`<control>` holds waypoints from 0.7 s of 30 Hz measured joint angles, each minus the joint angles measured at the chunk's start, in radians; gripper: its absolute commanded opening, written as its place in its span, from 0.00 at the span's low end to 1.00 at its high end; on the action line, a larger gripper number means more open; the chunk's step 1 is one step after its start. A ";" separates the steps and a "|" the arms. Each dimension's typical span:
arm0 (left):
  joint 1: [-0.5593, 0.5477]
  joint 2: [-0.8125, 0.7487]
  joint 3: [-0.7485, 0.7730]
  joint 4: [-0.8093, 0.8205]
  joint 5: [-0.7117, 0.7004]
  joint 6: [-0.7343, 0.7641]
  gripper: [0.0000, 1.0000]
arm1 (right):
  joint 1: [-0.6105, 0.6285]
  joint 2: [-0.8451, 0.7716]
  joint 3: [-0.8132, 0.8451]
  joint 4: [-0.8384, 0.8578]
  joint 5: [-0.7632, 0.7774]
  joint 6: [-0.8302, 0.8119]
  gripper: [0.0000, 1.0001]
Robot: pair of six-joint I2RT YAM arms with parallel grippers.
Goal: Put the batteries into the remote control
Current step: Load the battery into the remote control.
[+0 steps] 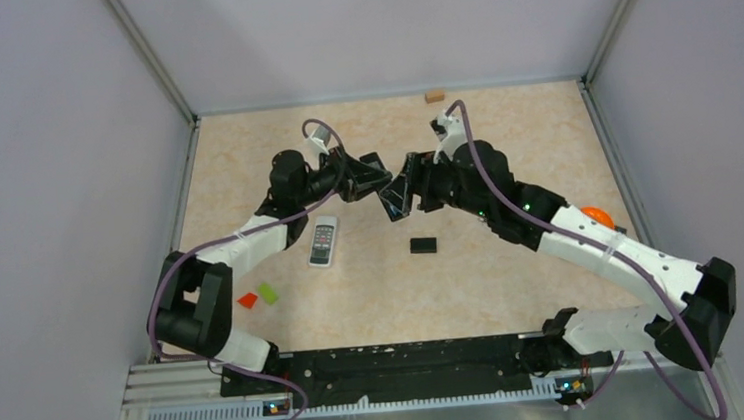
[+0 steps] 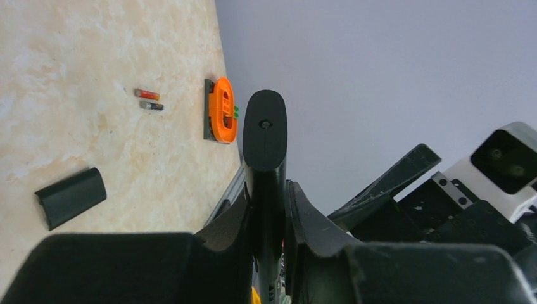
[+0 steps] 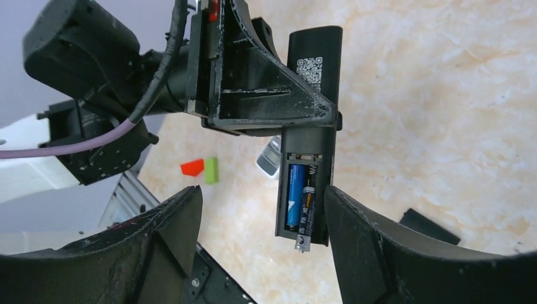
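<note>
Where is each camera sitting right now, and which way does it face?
Top external: above and behind the bases, looking down on the table; both arms show, meeting mid-table.
Left wrist: looks along its shut jaws, clamped on the black remote, toward two loose batteries.
Right wrist: looks between its open jaws at that remote's battery bay, blue battery inside.
Shared: both wrist views show the black remote; all three show the battery cover.
</note>
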 measured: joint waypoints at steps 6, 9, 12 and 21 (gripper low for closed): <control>0.000 -0.040 0.000 0.013 -0.005 -0.089 0.00 | 0.000 -0.125 -0.142 0.133 0.046 0.091 0.63; 0.000 -0.053 -0.001 0.036 -0.016 -0.156 0.00 | 0.000 -0.180 -0.216 0.205 0.067 0.154 0.65; 0.000 -0.054 -0.001 0.060 -0.026 -0.218 0.00 | 0.000 -0.233 -0.293 0.292 0.071 0.218 0.70; 0.000 -0.053 -0.022 0.145 -0.035 -0.430 0.00 | 0.000 -0.304 -0.401 0.477 0.071 0.357 0.71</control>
